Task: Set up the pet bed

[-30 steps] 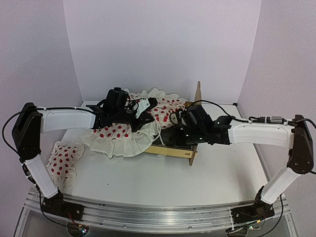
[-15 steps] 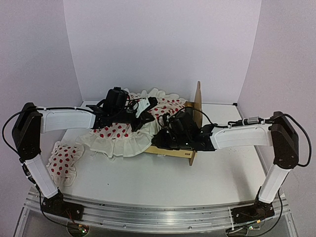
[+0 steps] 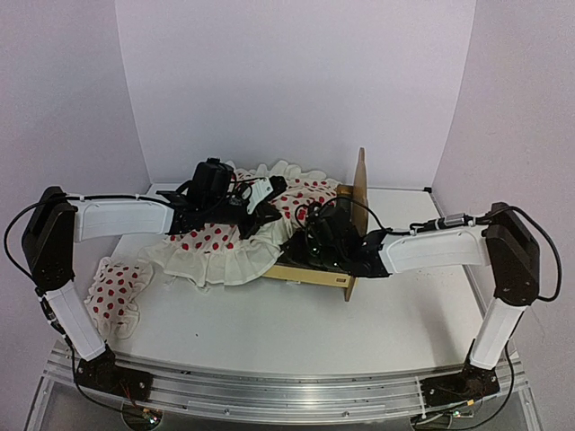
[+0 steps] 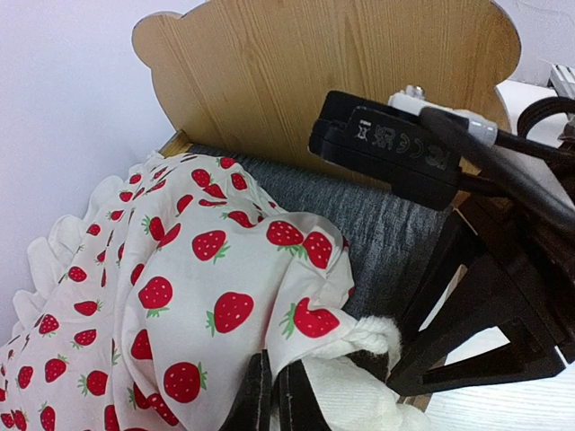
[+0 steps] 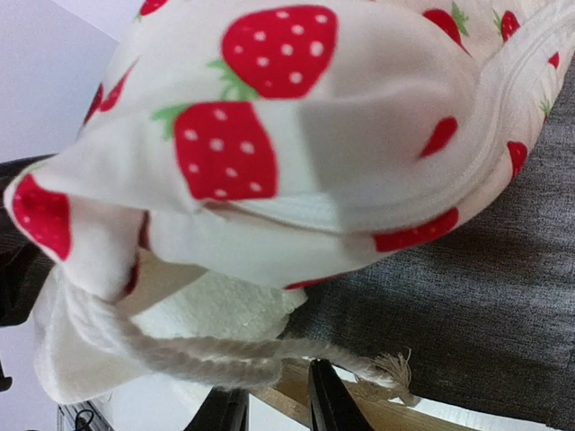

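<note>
The pet bed (image 3: 314, 274) is a light plywood frame in mid-table, its headboard (image 4: 323, 81) upright at the right end of the dark grey mattress pad (image 4: 368, 215). A cream strawberry-print ruffled cloth (image 3: 220, 244) spills off the bed's left side. My left gripper (image 4: 274, 395) is shut on a fold of that cloth (image 4: 198, 287) over the mattress. My right gripper (image 5: 277, 409) is open at the bed's wooden rail (image 5: 292, 382), beside the mattress (image 5: 467, 305). The cloth's white cord (image 5: 225, 352) runs just above the right fingertips, under a bunched corner of the cloth (image 5: 296, 135).
A small strawberry-print pillow (image 3: 117, 292) lies on the table at the left, near the left arm's base. The right arm's wrist (image 4: 395, 148) hangs close over the mattress in the left wrist view. White walls close in at the back and both sides.
The right arm has swung left over the bed to the cloth's corner, and its jaws have parted. The left arm and the cloth it holds have stayed put.
</note>
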Motion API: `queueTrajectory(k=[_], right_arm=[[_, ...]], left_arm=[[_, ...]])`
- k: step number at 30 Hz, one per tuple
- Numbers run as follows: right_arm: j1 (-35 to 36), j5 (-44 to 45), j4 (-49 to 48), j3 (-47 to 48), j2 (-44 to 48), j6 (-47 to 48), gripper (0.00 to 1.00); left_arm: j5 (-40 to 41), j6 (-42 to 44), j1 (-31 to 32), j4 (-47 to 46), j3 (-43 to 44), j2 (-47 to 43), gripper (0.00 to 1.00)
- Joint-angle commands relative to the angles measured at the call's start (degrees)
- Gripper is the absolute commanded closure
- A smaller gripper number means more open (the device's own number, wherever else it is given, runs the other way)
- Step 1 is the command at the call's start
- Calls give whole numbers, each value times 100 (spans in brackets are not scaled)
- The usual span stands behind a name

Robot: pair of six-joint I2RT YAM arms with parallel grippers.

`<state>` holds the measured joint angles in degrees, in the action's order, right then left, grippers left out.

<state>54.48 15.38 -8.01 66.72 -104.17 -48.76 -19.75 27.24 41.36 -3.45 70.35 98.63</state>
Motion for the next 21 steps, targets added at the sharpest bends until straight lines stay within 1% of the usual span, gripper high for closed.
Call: queueTrajectory(k=[1, 5, 10, 21], right_arm=[[27, 265, -192, 36, -145, -244, 79], [22, 306, -224, 27, -241, -389, 79], [20, 253, -431, 130, -411, -451, 85], [22, 165, -691, 201, -553, -753, 84]], left_arm=[[-4, 75, 12, -246, -90, -201, 100], [-10, 66, 13, -269, -108, -208, 100], [-24, 53, 12, -283, -107, -214, 100], [-38, 44, 18, -300, -140, -228, 100]])
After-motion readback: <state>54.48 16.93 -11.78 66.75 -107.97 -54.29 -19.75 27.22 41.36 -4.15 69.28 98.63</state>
